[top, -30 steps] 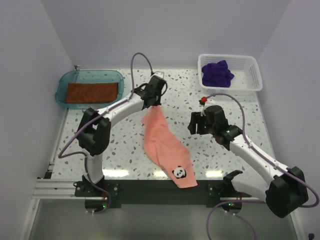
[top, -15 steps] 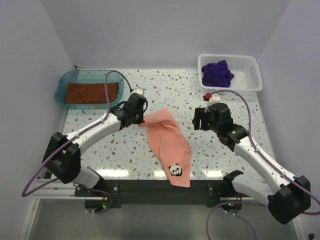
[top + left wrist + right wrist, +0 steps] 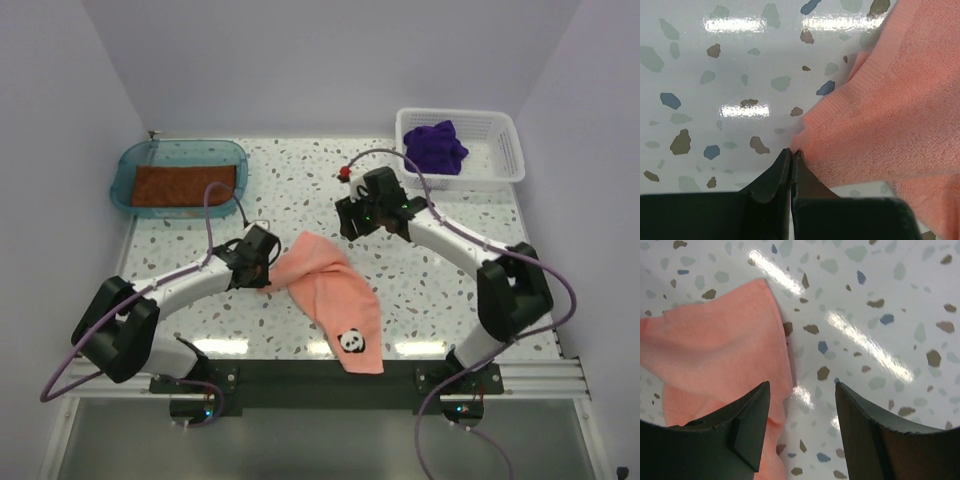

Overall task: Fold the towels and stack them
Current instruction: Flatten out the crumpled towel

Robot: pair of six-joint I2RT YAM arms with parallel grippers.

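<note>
so the left tool (image 3: 791,151) is pinching the light, floppy pink towel (image 3: 325,290) by its corner hem; right tool (image 3: 801,387) is hovering spread, probably needing another corner.

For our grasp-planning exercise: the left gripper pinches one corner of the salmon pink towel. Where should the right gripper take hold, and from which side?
Probably the far corner of the salmon pink towel, coming down from the robot's right: that edge lies flat with bare tabletop beside it, and the right gripper hangs open there.
</note>
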